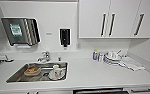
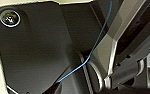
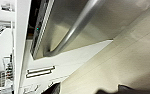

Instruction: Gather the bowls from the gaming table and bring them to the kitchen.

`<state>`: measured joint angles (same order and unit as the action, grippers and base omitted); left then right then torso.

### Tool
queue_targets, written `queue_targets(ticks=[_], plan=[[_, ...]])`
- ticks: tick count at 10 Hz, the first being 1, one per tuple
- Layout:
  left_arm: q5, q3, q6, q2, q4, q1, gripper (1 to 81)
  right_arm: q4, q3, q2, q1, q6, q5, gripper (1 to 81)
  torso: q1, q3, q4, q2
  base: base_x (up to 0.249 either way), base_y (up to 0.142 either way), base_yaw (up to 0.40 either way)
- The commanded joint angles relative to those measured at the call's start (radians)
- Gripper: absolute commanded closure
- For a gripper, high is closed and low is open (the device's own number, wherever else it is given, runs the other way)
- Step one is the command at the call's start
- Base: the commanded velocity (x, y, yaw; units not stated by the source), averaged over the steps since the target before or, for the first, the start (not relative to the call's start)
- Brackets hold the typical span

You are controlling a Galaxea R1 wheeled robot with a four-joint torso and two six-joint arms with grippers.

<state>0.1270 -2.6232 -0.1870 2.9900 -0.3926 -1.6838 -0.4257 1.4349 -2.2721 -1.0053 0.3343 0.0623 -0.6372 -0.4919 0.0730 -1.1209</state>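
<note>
Steel sink (image 1: 16, 76) — cup (image 1: 56, 70) inside — white countertop (image 1: 96, 73)

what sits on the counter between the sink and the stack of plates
In the head view, bare white countertop runs from the sink towards the stack of plates; just before the plates stands a small blue-capped bottle.

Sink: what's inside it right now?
The sink holds an orange-brown bowl-like item and a white cup on a plate. Whatever lies beneath them is covered.
</note>
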Motion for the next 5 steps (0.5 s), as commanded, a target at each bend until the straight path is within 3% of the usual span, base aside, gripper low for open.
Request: queue_targets(ticks=[1, 3, 5], plan=[[-0.032, 0.006, 0.0, -0.009, -0.003, 0.025, 1.0, 0.407, -0.016, 0.057, -0.064, -0.057, -0.002, 1.0, 0.0, 0.0, 0.0, 0.0, 0.0, 0.0, 0.0], [0.057, 0.005, 0.0, -0.015, -0.005, 0.025, 1.0, 0.575, 0.228, -0.053, -0.222, -0.058, -0.024, 1.0, 0.0, 0.0, 0.0, 0.0, 0.0, 0.0, 0.0], [0.149, -0.015, 0.0, -0.017, -0.008, 0.026, 1.0, 0.698, 0.353, -0.115, -0.327, -0.06, -0.015, 1.0, 0.0, 0.0, 0.0, 0.0, 0.0, 0.0, 0.0]])
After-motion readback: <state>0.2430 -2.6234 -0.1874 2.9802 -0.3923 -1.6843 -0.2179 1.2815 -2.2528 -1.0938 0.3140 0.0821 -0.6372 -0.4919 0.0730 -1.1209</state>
